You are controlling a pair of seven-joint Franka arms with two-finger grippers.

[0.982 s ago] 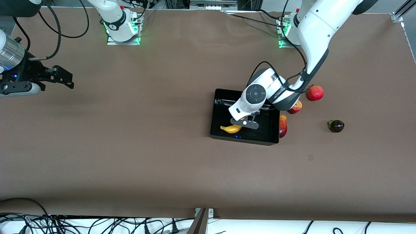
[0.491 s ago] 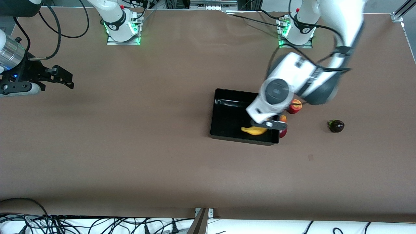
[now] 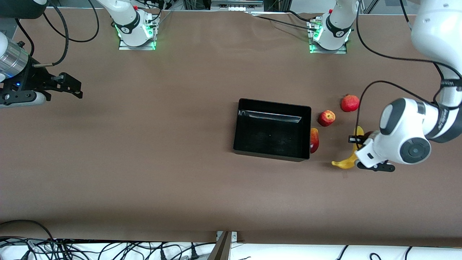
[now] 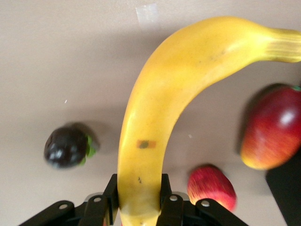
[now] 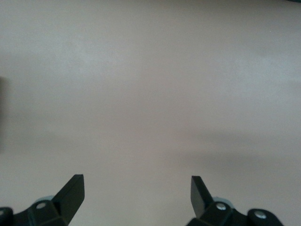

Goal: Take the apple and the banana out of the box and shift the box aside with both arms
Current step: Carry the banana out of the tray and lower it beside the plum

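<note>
Left gripper (image 4: 140, 207) up over the desk toward the left arm's end, pinching the banana (image 4: 164, 108). Black tray (image 3: 271, 153) mid-desk, mango (image 3: 314, 140) touching its wall, apple (image 3: 326, 118), pomegranate (image 3: 350, 103) and purple fruit (image 4: 67, 146) nearby. Right gripper (image 5: 137, 192) waiting, spread wide, over the desk's right-arm edge.

Left gripper (image 3: 355, 151) fingers (image 4: 164, 188) clamped tight, right gripper (image 5: 137, 193) waiting (fingers spread wide)
</note>
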